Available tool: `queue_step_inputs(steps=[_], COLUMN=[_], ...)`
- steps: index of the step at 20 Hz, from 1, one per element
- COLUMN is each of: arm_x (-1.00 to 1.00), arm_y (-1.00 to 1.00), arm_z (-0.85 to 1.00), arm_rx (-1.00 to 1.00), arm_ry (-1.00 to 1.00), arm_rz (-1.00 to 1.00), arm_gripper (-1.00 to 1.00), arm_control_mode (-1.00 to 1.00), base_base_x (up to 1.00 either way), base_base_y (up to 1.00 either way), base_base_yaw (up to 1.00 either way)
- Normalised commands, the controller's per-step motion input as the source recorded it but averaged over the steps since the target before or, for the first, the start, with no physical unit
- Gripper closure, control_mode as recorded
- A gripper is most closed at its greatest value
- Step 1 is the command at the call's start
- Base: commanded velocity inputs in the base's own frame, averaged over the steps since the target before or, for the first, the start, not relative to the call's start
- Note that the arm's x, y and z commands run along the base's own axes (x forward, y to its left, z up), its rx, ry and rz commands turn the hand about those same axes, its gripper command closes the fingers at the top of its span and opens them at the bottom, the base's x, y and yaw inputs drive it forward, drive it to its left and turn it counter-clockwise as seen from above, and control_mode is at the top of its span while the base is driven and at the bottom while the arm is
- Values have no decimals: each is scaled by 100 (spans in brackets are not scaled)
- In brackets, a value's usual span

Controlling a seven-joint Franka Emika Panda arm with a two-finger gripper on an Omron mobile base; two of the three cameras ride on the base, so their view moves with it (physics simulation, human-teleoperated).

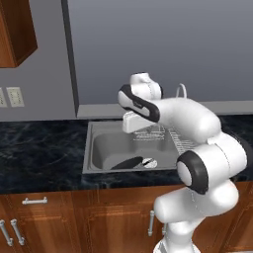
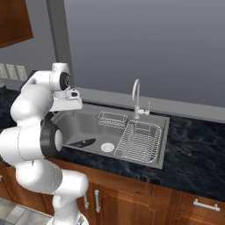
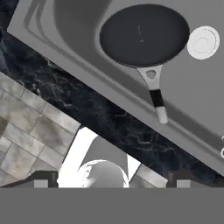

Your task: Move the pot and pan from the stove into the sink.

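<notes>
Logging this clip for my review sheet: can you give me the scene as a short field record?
pan: lying flat on the sink floor, handle toward the near wall
sink: steel basin in dark marbled counter
drain: beside the pan
dish rack: right half of the basin
faucet: behind the basin
gripper: open, above the sink, holding nothing

The pan (image 3: 143, 35), shallow, round and black, lay flat on the floor of the sink (image 3: 78, 52), its short straight handle reaching toward the basin's near wall. It sat just beside the round drain in the rectangular stainless steel basin, which was sunk into the dark marbled tabletop with a thin curved faucet (image 2: 136, 94) at its back edge.
</notes>
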Motion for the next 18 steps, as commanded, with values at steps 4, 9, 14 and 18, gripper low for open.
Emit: queue_step_inputs(steps=[4,9,14,18], arm_x=[-72,-71,-75,-84], arm_y=[28,14,3,0], arm_z=[43,33,22,13], arm_rx=[0,0,5,8], arm_ry=[-8,-17,-25,-35], arm_rz=[11,11,8,1], arm_gripper=[-100,-100,-100,-100], arm_control_mode=[-100,-100,-100,-100], base_base_x=[0,0,0,0], base_base_y=[0,0,0,0], base_base_yaw=[0,0,0,0])
